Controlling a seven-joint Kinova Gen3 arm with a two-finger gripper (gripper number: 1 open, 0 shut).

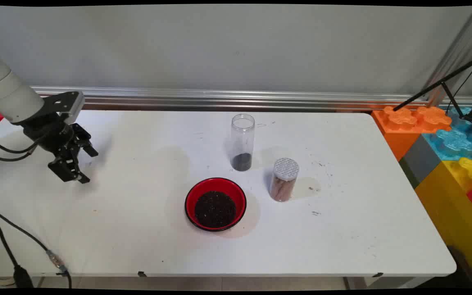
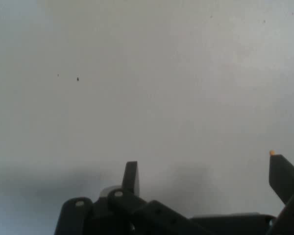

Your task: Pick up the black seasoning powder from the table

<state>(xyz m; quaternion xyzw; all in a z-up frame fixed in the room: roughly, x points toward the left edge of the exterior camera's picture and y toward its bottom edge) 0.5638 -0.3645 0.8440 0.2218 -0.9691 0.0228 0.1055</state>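
Observation:
My black gripper hangs over the left part of the white table, open and holding nothing. In the hand view the gripper shows its two fingertips wide apart over bare table surface. Well to its right stands a red bowl filled with dark grains. Behind the bowl is a tall clear jar without a lid, a little dark material at its bottom. A shorter jar with a white perforated lid and brown contents stands right of the bowl.
Large toy bricks in orange, blue, grey and yellow are stacked past the table's right edge. A black tripod leg crosses above them. Black cables hang at the front left corner. A metal rail runs along the back wall.

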